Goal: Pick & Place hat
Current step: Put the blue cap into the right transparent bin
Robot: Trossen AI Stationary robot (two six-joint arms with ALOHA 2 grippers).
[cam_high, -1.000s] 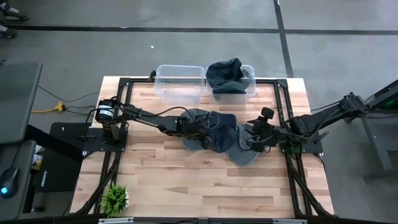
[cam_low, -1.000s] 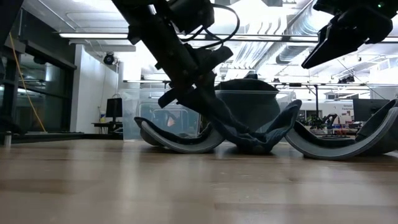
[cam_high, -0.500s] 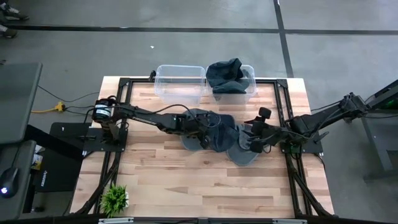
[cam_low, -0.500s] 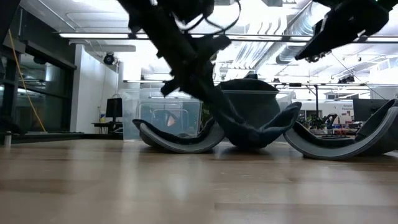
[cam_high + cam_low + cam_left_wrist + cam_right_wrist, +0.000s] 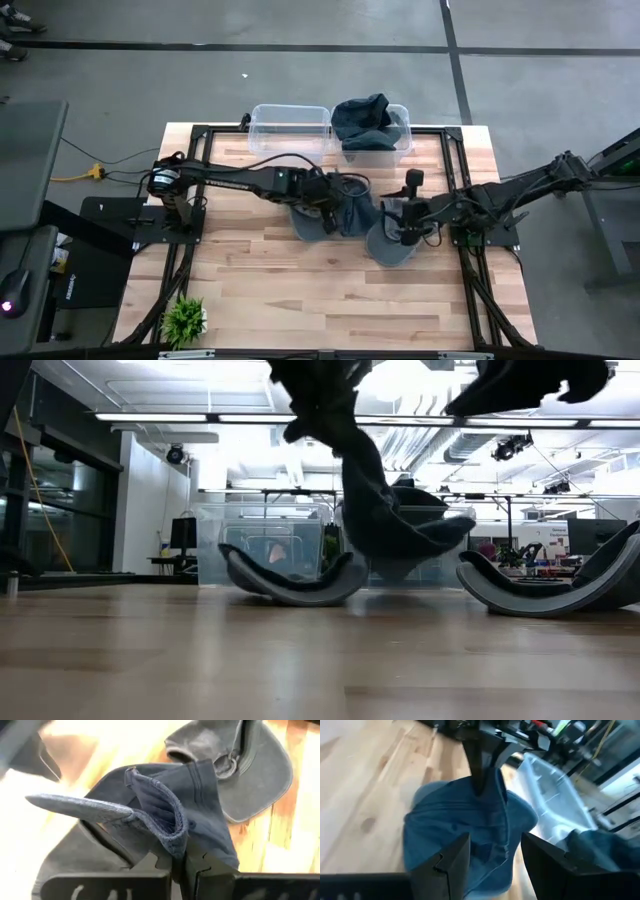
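Observation:
A dark blue denim hat [image 5: 357, 212] hangs from my left gripper [image 5: 338, 196] above the middle of the table; in the low view the hat [image 5: 385, 510] is off the wood. The left gripper [image 5: 181, 857] is shut on it. A grey cap [image 5: 310, 222] lies on the table under the left arm, curved brim up [image 5: 290, 578]. Another grey cap [image 5: 390, 243] lies to the right [image 5: 540, 588]. My right gripper [image 5: 400, 216] hovers open just right of the blue hat, its fingers [image 5: 454, 862] pointing at it without touching. My left gripper pinches the blue hat by the stitched rim of its crown [image 5: 176, 836], a folded edge of the cloth between the two fingers. The fingers come from above, slanting down. The hat hangs slack below them, lifted clear, its brim [image 5: 75, 807] sticking out sideways.
Two clear plastic bins stand at the table's far edge: the left one [image 5: 290, 132] shows nothing inside, the right one [image 5: 398, 140] holds dark hats. A small green plant [image 5: 184, 318] stands at the near left corner. Bare wood lies along the near side.
My left gripper has risen, pulling the blue hat off the table until it hangs clear; the grey cap beneath stayed put. My right gripper has moved toward the table's left, closer to the hanging hat.

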